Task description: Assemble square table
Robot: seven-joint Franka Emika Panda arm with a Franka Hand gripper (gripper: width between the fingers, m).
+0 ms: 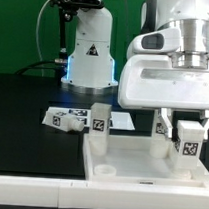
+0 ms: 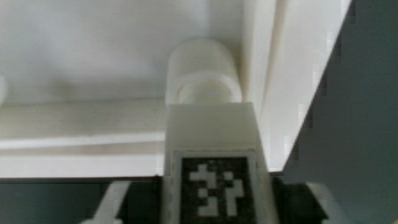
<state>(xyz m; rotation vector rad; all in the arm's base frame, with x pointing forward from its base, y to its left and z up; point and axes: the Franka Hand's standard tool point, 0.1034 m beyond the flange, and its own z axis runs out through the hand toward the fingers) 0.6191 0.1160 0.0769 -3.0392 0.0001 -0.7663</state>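
Your gripper [image 1: 187, 130] is closed on a tagged leg [image 1: 188, 146], upright at the square top's [image 1: 139, 165] corner on the exterior view's right. Keep the leg vertical, centred over the socket, and lower slowly.

One square top [image 1: 128, 172]. Three upright legs: corner leg [image 1: 98, 132] at the top's 11 o'clock, tagged leg just left of the held one, held leg [image 1: 188, 148] at its 1 o'clock, clamped in the one pincer [image 1: 186, 133]. Two more white bits flat on the worktop [image 1: 23, 100] at the top's 10 to 11 o'clock: tagged piece [image 1: 62, 118], kind unclear; sheet with printed tags.
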